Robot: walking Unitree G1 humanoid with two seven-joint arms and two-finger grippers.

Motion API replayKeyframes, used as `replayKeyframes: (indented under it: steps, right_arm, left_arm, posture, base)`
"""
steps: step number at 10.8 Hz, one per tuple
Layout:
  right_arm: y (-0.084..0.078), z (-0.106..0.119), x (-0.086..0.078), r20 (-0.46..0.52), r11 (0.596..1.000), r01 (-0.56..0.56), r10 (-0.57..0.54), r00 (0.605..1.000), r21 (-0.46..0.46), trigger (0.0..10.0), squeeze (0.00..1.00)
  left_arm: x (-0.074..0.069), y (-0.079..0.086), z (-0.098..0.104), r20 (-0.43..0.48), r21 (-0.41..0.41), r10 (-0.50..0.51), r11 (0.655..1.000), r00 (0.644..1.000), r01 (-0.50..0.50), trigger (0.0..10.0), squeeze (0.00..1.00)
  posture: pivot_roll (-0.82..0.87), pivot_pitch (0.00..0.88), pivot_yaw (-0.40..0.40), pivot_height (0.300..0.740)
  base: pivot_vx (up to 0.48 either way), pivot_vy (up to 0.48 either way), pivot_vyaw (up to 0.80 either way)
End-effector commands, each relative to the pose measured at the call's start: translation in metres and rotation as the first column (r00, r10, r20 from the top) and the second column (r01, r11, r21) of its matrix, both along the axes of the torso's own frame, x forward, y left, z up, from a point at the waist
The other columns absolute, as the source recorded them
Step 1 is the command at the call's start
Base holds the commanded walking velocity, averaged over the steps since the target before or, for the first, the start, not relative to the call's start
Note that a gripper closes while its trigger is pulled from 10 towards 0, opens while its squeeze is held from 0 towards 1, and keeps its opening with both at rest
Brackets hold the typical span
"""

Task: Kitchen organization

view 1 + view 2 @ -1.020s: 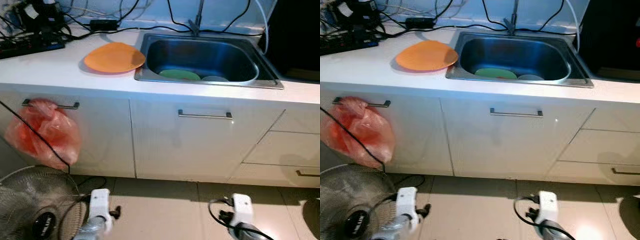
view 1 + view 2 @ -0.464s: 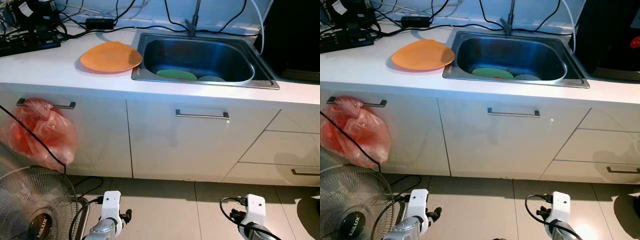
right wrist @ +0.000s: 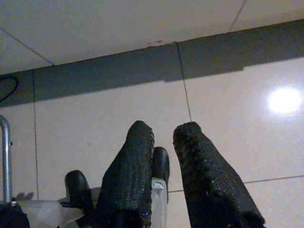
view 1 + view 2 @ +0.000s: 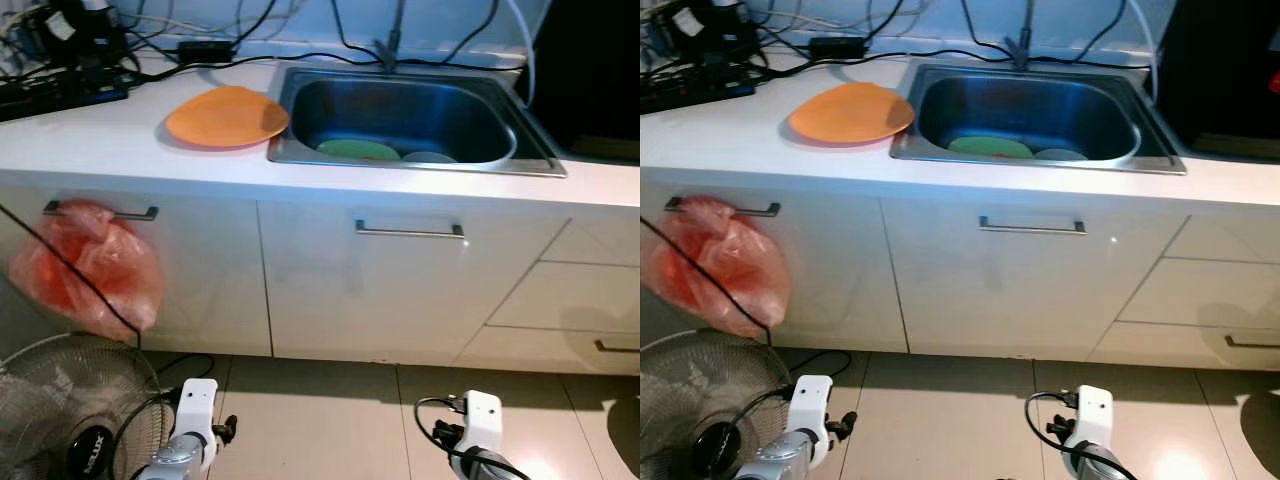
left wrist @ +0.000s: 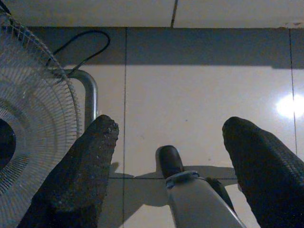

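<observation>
An orange plate (image 4: 227, 116) lies on the white counter (image 4: 110, 150), just left of the steel sink (image 4: 480, 167). Inside the sink rest a green plate (image 4: 358, 150) and a pale dish (image 4: 430, 157) beside it. Both arms hang low over the tiled floor, far below the counter: left arm (image 4: 193, 425), right arm (image 4: 478, 430). In the left wrist view my left gripper (image 5: 171, 128) is open, fingers wide apart and holding nothing. In the right wrist view my right gripper (image 3: 164, 128) has its fingers close together, with nothing between them.
A red plastic bag (image 4: 88, 265) hangs from the left cabinet handle. A floor fan (image 4: 60, 420) stands at the lower left with a cable. Cables and a power strip (image 4: 60, 92) crowd the counter's back left. A dark appliance (image 4: 1230, 70) stands right of the sink.
The whole picture has shifted slightly, so the camera moved. The plates, bag and fan keep their places, and both arms still hang low.
</observation>
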State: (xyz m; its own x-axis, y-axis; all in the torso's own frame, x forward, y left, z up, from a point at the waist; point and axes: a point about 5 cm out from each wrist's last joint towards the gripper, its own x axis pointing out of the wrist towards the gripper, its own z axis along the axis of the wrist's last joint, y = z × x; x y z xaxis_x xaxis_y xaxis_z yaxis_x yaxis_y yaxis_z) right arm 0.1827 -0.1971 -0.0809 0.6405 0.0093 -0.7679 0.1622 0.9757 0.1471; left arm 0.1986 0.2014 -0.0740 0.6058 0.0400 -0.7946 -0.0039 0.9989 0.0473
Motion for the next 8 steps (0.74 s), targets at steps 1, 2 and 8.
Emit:
replayKeyframes:
  steps: [1,2,8]
  right_arm:
    - [-0.001,-0.0007,-0.0013,-0.011,1.0,0.001,-0.001,1.0,-0.003,10.0,0.0]
    - [-0.001,-0.0007,-0.0013,-0.011,1.0,0.001,-0.001,1.0,-0.003,10.0,0.0]
    - [-0.001,-0.0007,-0.0013,-0.011,1.0,0.001,-0.001,1.0,-0.003,10.0,0.0]
  left_arm:
    - [-0.003,-0.001,-0.0018,-0.01,0.001,-0.011,1.0,1.0,0.011,10.0,0.0]
    - [-0.003,-0.001,-0.0018,-0.01,0.001,-0.011,1.0,1.0,0.011,10.0,0.0]
    - [-0.003,-0.001,-0.0018,-0.01,0.001,-0.011,1.0,1.0,0.011,10.0,0.0]
  posture:
    - [0.03,0.0,-0.019,0.74]
    - [0.03,0.0,-0.019,0.74]
    - [0.03,0.0,-0.019,0.74]
  base:
    - [0.0,0.0,0.0]
    - [0.0,0.0,0.0]
    - [0.0,0.0,0.0]
